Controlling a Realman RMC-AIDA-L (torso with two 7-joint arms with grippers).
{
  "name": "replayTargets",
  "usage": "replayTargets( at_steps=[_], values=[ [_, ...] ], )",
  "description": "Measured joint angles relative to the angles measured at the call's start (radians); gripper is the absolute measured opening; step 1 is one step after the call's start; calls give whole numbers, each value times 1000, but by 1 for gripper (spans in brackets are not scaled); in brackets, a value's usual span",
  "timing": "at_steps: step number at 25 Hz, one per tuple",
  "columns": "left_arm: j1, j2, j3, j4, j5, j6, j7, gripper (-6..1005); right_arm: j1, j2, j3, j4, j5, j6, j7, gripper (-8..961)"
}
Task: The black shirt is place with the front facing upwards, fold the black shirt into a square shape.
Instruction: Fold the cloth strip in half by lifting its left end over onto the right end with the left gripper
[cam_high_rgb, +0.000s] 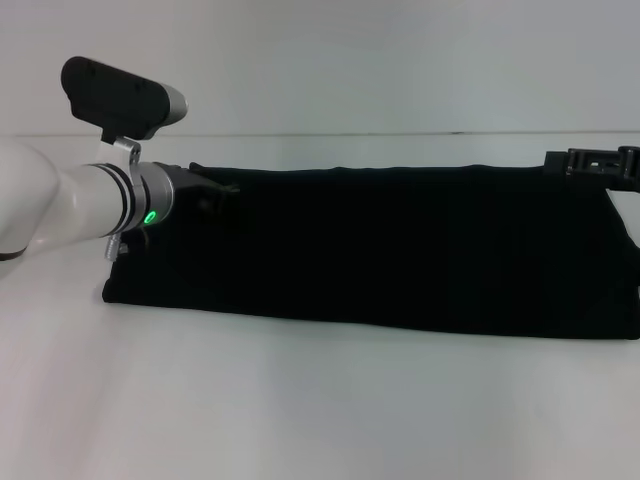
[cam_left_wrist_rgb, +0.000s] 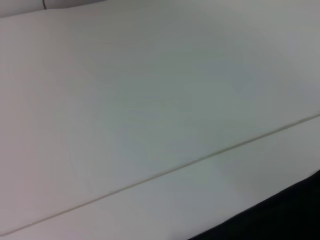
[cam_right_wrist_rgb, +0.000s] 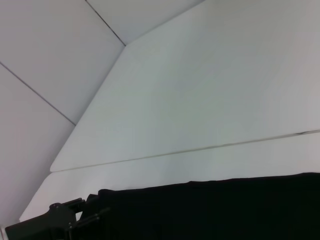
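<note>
The black shirt (cam_high_rgb: 380, 250) lies on the white table as a long flat band running left to right, with no lettering showing. My left gripper (cam_high_rgb: 215, 188) is at the band's far left corner, dark against the cloth. The right wrist view shows that same left gripper (cam_right_wrist_rgb: 62, 222) at the far edge of the black shirt (cam_right_wrist_rgb: 225, 210). My right gripper (cam_high_rgb: 595, 160) is at the band's far right corner, partly cut off by the frame edge. In the left wrist view only a corner of the black shirt (cam_left_wrist_rgb: 285, 217) appears.
The white table (cam_high_rgb: 320, 410) stretches in front of and behind the shirt. A seam (cam_left_wrist_rgb: 165, 172) crosses the tabletop beyond the shirt's far edge. A pale wall (cam_high_rgb: 400, 60) rises behind the table.
</note>
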Motion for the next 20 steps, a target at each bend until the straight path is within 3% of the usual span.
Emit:
replayTargets(
  at_steps=[1, 3, 14, 20],
  values=[
    [0, 1, 0, 0, 0, -8, 0, 785, 0, 0, 0, 0, 0, 0, 1, 825],
    [0, 1, -4, 1, -4, -25, 0, 561, 2, 0, 0, 0, 1, 1, 1, 826],
    [16, 13, -17, 9, -9, -38, -40, 185, 4, 0, -4, 0, 14, 14, -4, 825],
    [21, 33, -43, 10, -9, 8, -56, 280, 7, -9, -10, 40, 14, 44, -5, 825]
  ],
)
